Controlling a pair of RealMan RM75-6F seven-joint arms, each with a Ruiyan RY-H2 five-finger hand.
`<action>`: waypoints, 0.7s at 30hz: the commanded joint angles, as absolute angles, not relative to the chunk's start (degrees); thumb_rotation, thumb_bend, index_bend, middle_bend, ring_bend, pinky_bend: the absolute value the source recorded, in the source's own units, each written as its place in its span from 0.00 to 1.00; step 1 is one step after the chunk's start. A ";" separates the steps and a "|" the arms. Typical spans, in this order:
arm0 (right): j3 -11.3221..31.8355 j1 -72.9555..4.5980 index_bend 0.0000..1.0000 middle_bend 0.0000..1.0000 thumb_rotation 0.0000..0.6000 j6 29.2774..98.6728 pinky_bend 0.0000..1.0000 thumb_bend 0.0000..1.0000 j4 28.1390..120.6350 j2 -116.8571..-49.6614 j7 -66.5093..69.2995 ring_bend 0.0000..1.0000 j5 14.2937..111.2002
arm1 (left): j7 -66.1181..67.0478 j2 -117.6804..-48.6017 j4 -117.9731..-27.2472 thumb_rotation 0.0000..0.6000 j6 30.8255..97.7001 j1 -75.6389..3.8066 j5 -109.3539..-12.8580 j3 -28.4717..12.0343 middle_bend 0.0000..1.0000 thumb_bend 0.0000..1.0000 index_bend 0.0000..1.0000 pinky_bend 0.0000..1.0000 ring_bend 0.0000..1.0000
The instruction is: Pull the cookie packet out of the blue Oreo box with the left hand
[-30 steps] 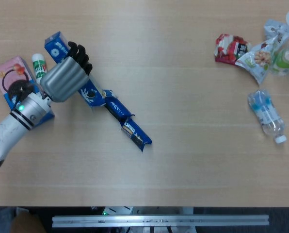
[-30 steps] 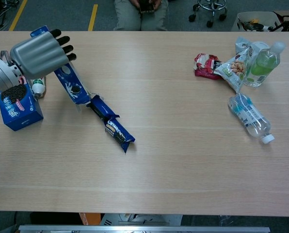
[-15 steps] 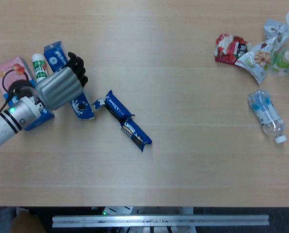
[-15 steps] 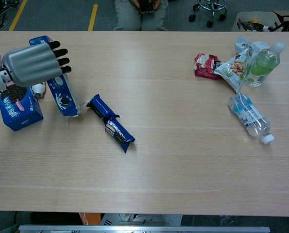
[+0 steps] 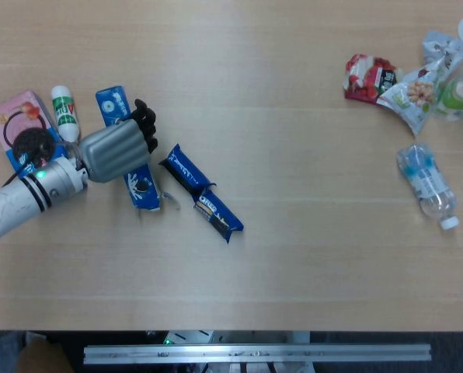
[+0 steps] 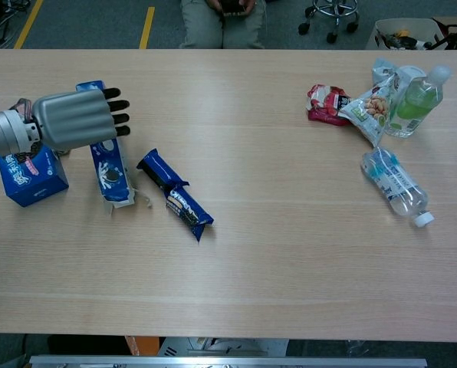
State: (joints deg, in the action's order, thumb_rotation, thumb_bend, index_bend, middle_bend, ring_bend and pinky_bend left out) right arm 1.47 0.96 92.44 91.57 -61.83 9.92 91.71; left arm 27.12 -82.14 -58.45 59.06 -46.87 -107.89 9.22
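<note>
The left hand [image 5: 116, 150] sits over the upper half of the blue Oreo box [image 5: 140, 191], with its dark fingertips [image 6: 118, 106] reaching past the right long edge of the box. Whether the hand grips the box or merely rests over it cannot be determined: the back of the hand faces both cameras and hides the palm side. The fingers lie side by side, extended and slightly curled.

The box lies flat on the table [image 5: 294, 256]. Its long axis runs from beyond the hand toward the robot, and its open flap end points toward the robot, below the hand in the head view.

The cookie packet [image 5: 201, 193] is fully outside the box. It lies on the table just to the robot's right of the hand and box, apart from both. Its long axis runs diagonally, with the near end of the packet beside the fingertips and the far end trailing away to the right and toward the robot. By this layout the extraction is judged complete or nearly so.

The left hand is the only hand near the packet. The right hand appears in neither view.

Behind the left wrist stand a second blue cookie box [image 6: 31, 175] and a small white bottle [image 5: 64, 111]. A group of snack bags [image 5: 406, 89] and a clear water bottle [image 5: 427, 185] lie well apart, far to the right
</note>
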 commanded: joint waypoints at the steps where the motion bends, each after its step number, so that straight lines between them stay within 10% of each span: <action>1: 1.50 1.08 0.41 0.43 1.00 92.50 0.43 0.35 91.37 -61.85 10.09 0.40 91.50 | 28.56 -82.86 -58.54 1.00 57.49 -46.93 -106.81 8.70 0.30 0.26 0.35 0.26 0.19; 9: 1.64 1.09 0.41 0.43 1.00 92.53 0.43 0.35 91.02 -61.74 10.59 0.40 91.46 | 32.43 -82.66 -61.41 1.00 56.45 -45.19 -101.67 5.52 0.17 0.26 0.15 0.24 0.13; 21: 1.90 0.47 0.41 0.43 1.00 91.58 0.43 0.35 90.73 -61.90 10.66 0.40 91.31 | 31.97 -79.59 -73.96 1.00 65.67 -34.06 -82.22 -4.82 0.16 0.26 0.15 0.24 0.13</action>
